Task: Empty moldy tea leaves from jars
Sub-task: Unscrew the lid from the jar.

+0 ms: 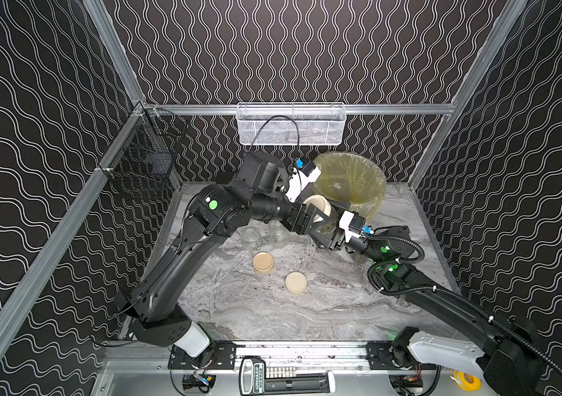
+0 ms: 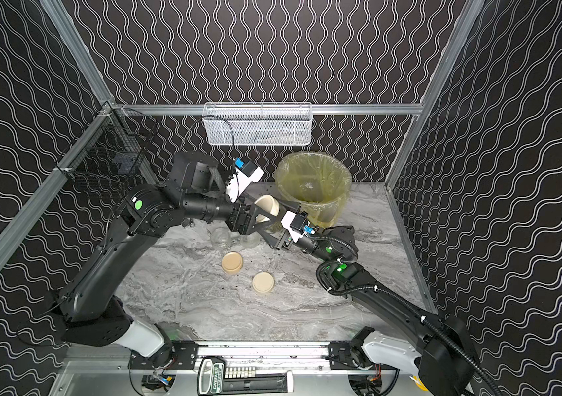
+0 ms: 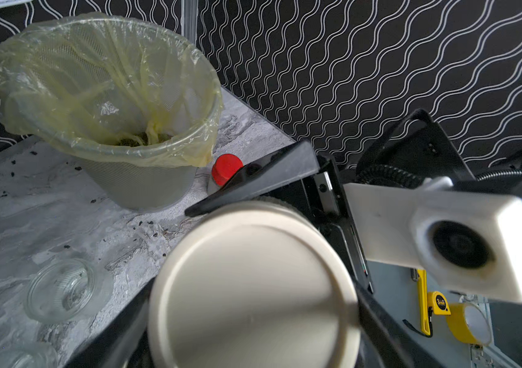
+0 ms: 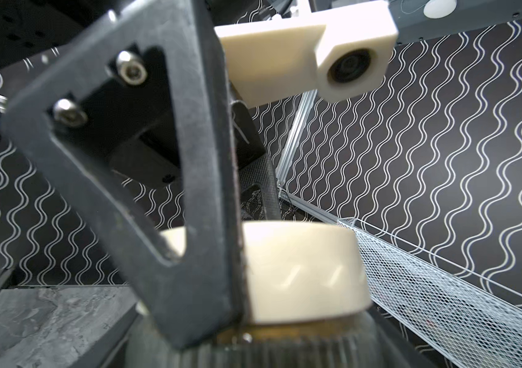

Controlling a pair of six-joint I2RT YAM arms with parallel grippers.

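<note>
Clamping the lid (image 1: 319,204), left pincer (image 1: 320,212) meets right pincer (image 1: 328,223) holding jar (image 4: 285,352) above marble tabletop (image 1: 272,308).

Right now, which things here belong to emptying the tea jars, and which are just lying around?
Job: held jar with tea, its lid, empty jars, loose lids, red-lid jar, bin.

Lying about: white basket, black basket, tape measure, tape roll.
</note>
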